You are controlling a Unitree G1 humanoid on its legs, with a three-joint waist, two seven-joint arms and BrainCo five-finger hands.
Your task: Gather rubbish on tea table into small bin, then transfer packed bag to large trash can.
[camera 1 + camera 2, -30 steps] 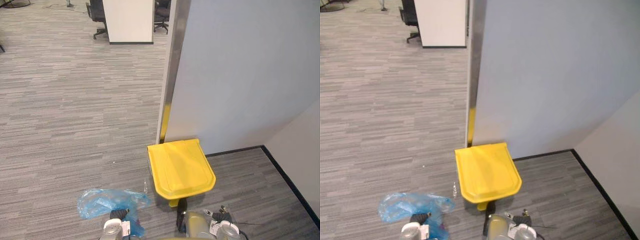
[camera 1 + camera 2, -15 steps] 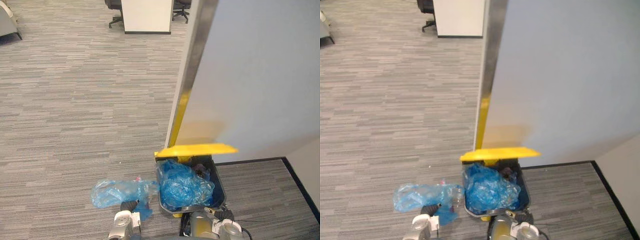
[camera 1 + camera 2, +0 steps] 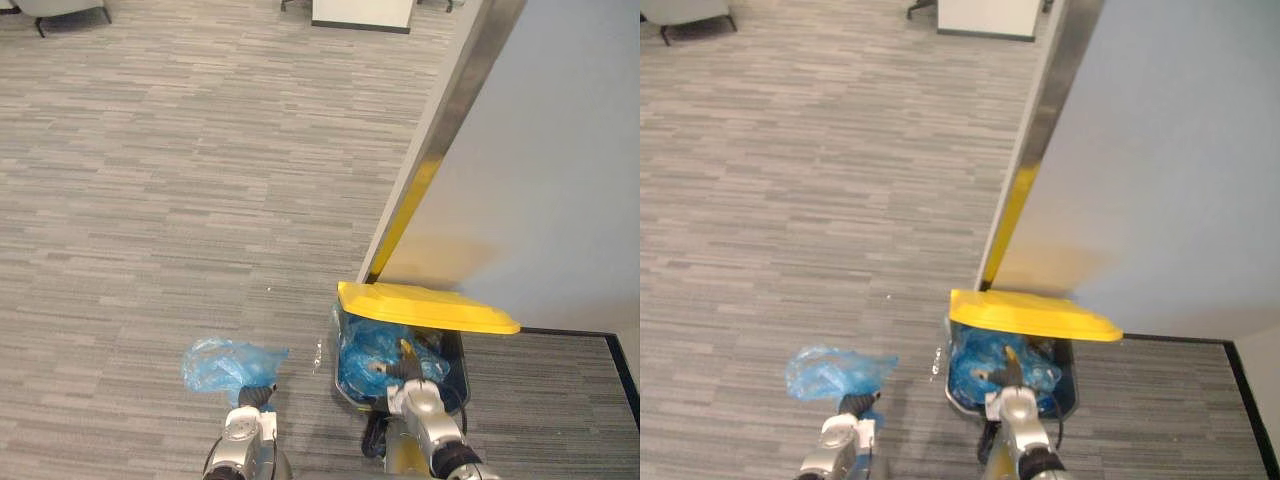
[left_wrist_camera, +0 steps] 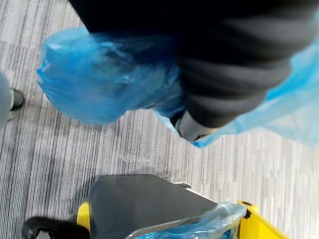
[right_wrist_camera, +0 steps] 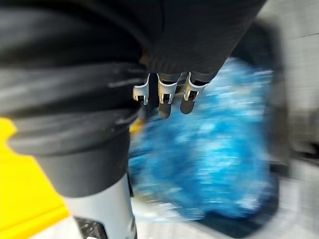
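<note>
A packed blue plastic bag (image 3: 228, 362) hangs just above the carpet from my left hand (image 3: 248, 398), whose fingers are closed on its neck; the bag (image 4: 104, 74) bulges beside the dark cover in the left wrist view. To its right stands the large trash can (image 3: 455, 375), dark-walled, with a blue liner (image 3: 368, 348) and a yellow lid (image 3: 425, 308) half raised over the opening. My right hand (image 3: 408, 378) reaches over the can's near rim, under the lid. Its fingers (image 5: 164, 94) stretch toward the liner (image 5: 214, 149) and hold nothing.
A grey partition wall (image 3: 540, 170) with a metal edge (image 3: 440, 130) rises right behind the can. Black skirting (image 3: 622, 362) runs along the right. A white cabinet (image 3: 365, 12) and a chair (image 3: 60, 8) stand far off. Open carpet lies to the left.
The camera has shifted. The yellow lid, flat on the can a second ago, was lifted and now slopes half-open. My right hand has come up over the can's opening.
</note>
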